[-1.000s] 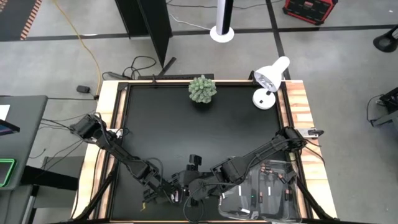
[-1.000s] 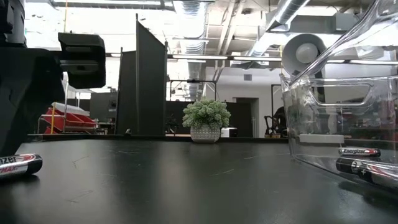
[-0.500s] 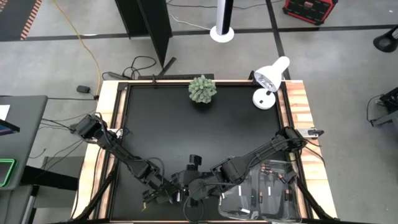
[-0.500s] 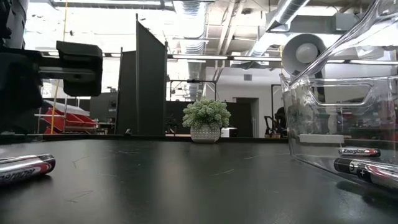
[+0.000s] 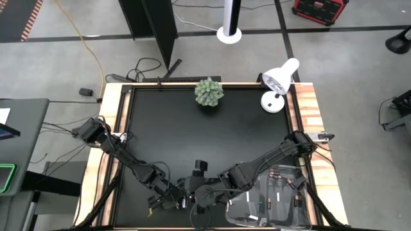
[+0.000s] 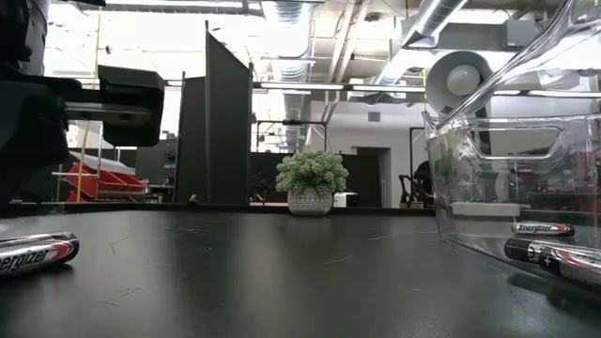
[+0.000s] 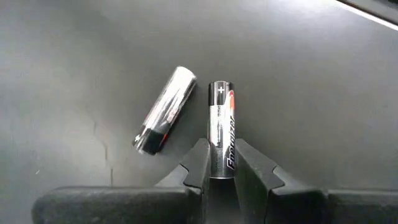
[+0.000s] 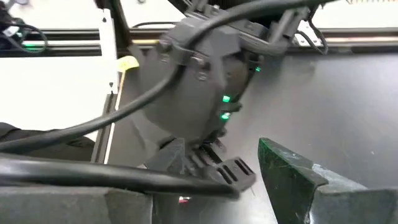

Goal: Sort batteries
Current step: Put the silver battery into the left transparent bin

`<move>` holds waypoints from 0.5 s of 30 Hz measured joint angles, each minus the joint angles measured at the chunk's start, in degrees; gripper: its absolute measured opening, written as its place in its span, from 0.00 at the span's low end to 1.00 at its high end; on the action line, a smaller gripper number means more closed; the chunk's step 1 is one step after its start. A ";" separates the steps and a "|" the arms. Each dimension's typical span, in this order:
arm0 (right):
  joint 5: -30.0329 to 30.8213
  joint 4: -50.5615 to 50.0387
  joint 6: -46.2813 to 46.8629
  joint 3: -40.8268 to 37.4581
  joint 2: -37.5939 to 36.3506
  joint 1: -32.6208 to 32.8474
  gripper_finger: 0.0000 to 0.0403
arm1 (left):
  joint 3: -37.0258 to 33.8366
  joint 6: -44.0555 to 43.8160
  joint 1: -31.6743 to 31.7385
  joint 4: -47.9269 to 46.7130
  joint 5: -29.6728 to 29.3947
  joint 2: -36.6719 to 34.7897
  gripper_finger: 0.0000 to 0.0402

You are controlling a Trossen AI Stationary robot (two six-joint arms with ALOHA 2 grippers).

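- While you look through the left wrist view, your left gripper [image 7: 219, 167] has its two fingers [image 7: 198, 163] squeezed on a black and silver battery [image 7: 221, 127] that has a plus sign on its far end.
- A second battery [image 7: 165, 110], mostly silver, lies loose on the black table [image 7: 311, 93] just beside the held one, tilted away from it.
- From above, your left gripper [image 5: 168, 200] sits low near the front edge of the table [image 5: 167, 122], and your right gripper [image 5: 204, 195] is close beside it.
- The right gripper is open wide.
- At table height, one battery [image 6: 36, 253] lies on its side at the left, and two more batteries [image 6: 543, 229] lie inside the clear bin [image 6: 507, 169] on the right.
- A small green plant [image 5: 209, 92] and a white lamp [image 5: 279, 82] stand at the far side of the table.
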 joint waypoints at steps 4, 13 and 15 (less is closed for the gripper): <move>0.06 2.00 -3.14 0.00 0.00 0.84 0.55 | -0.27 0.04 0.06 -1.67 -1.74 -2.25 0.11; 3.40 7.99 -12.40 0.04 -1.74 5.19 0.55 | -0.22 0.98 0.07 -0.06 -7.15 -8.73 0.11; 4.67 8.38 -13.25 0.04 -2.11 6.24 0.55 | -0.16 1.35 0.25 2.93 -7.63 -9.13 0.11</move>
